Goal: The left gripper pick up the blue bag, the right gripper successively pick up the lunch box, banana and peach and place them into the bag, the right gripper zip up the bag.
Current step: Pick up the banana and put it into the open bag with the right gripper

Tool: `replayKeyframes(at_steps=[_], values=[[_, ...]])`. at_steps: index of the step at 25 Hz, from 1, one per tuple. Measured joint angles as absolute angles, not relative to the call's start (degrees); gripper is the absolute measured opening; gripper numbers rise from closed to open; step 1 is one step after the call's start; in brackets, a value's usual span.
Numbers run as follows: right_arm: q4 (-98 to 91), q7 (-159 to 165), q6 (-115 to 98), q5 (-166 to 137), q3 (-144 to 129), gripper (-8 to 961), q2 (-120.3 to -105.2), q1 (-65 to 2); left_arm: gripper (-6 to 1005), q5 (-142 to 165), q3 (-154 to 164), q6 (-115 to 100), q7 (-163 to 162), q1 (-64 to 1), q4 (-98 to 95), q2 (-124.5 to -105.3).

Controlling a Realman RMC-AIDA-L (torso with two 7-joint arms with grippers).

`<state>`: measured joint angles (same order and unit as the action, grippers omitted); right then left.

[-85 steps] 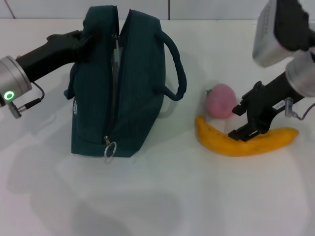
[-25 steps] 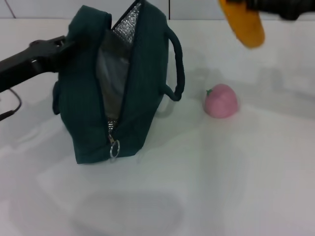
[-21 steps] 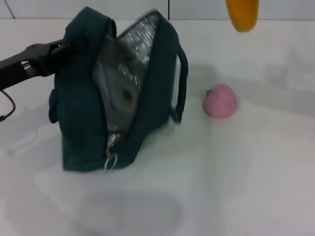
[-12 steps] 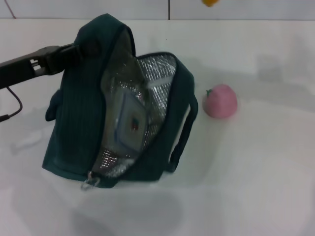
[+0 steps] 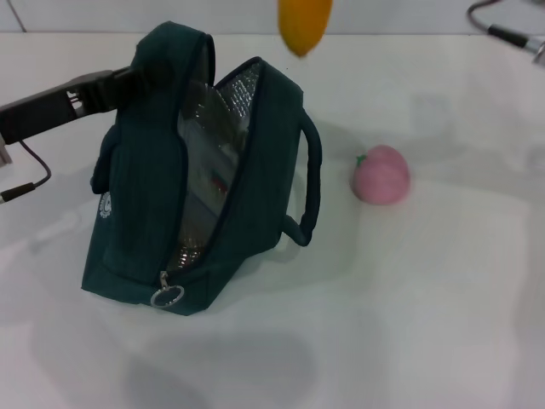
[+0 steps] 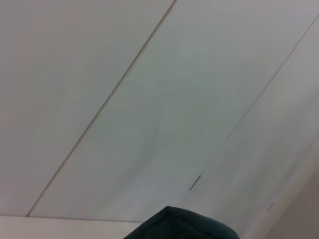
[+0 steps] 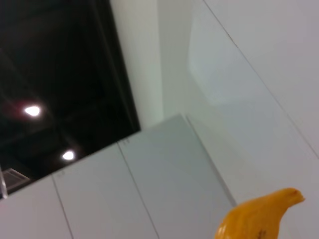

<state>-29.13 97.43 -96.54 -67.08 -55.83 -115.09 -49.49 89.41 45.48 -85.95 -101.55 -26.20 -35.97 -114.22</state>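
Note:
The blue bag [image 5: 200,179] stands tilted on the white table, its zip open and the silver lining showing. A bit of the lunch box [image 5: 213,183] shows inside it. My left gripper [image 5: 128,78] is shut on the bag's upper left edge, and the bag's top [image 6: 179,226] also peeks into the left wrist view. The banana [image 5: 304,25] hangs in the air up and right of the bag's opening; only its lower end shows. It also appears in the right wrist view as the banana [image 7: 259,214], carried by my right gripper, whose fingers lie outside every view. The pink peach [image 5: 381,175] lies on the table right of the bag.
The bag's zip pull ring [image 5: 168,296] hangs at its near end, and a carry handle [image 5: 311,183] arches on its right side. A cable [image 5: 502,32] of the right arm shows at the top right. The white table [image 5: 409,307] spreads in front.
The banana has moved left, from the top right to up and right of the bag's opening. The bag swung open toward me, then came back more upright.

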Motion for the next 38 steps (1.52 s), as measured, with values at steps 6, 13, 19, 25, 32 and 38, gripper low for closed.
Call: replayKeyframes(at_steps=[6,13,19,25,32,38], values=[[-28.3,87.2,-92.0,-70.1,-65.1,530,-115.80,-50.4,123,89.7,45.3,-85.1,-100.3,-26.2,-35.9,-114.45],[-27.8,80.9,-88.3,-67.2,-70.7,543,-116.19,-51.4,125,89.7,45.4,-84.8,-100.0,-26.6,-35.9,-114.55],[-27.8,79.5,-87.9,-57.4,-76.7,554,-116.19,-51.7,126,89.7,45.4,-83.7,-99.8,-26.7,-35.5,-114.87],[-24.6,80.4,-84.0,-51.4,-83.4,565,-116.19,-52.1,128,89.6,45.3,-83.7,-98.7,-26.9,-35.2,-115.46],[-26.2,73.9,-74.3,-51.8,-92.3,577,-116.08,-52.1,130,89.4,45.4,-83.7,-97.8,-26.9,-35.2,-115.80],[-35.2,67.6,-66.8,-58.5,-92.7,588,-115.82,-47.1,131,89.3,45.3,-83.6,-97.7,-26.3,-35.1,-115.18]])
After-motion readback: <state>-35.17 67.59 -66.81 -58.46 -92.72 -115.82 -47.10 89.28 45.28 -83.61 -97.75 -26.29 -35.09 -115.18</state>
